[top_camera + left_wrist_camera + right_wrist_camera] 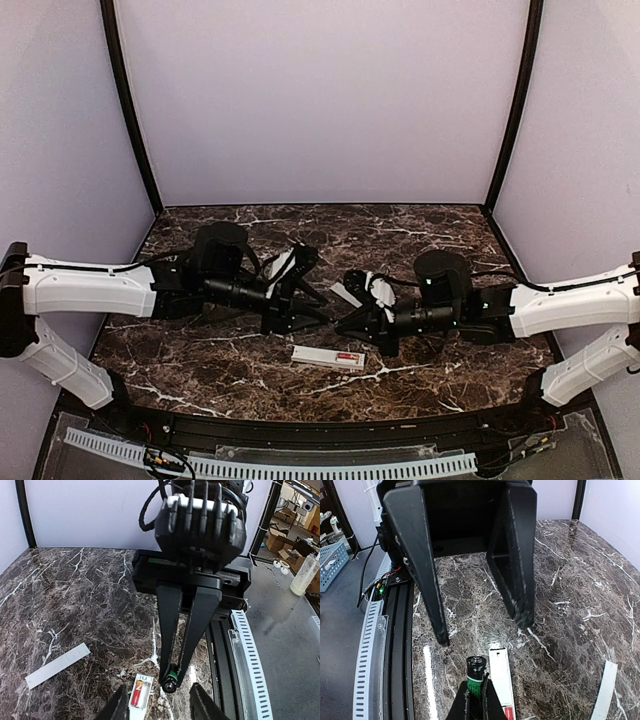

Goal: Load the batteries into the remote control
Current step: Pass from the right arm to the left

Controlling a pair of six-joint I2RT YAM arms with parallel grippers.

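1. Marble-patterned table point(450, 240): we record a dark top with white veining, and both arms reach in over it from the near corners.
2. Remote control point(328, 358): we find a slim white bar lying flat close to the middle of the table's near edge. Its battery slot faces up.
3. Red battery point(136, 696): we see it lying inside the remote control's slot.
4. Green battery point(476, 677): we note that it is clamped at the tips of the right gripper, its metal end cap showing. It hangs well above the remote control. It does not touch the table.
5. Right gripper point(172, 677): we list its jaws as closed tight on the green battery, fingers pointing toward the left gripper.
6. Left gripper point(484, 630): we list its jaws as spread apart with nothing between them. It hangs over the remote control, facing the right gripper.
7. White cover plate point(57, 665): we log a thin flat strip lying on the table farther from the near edge than the remote control, apart from it.
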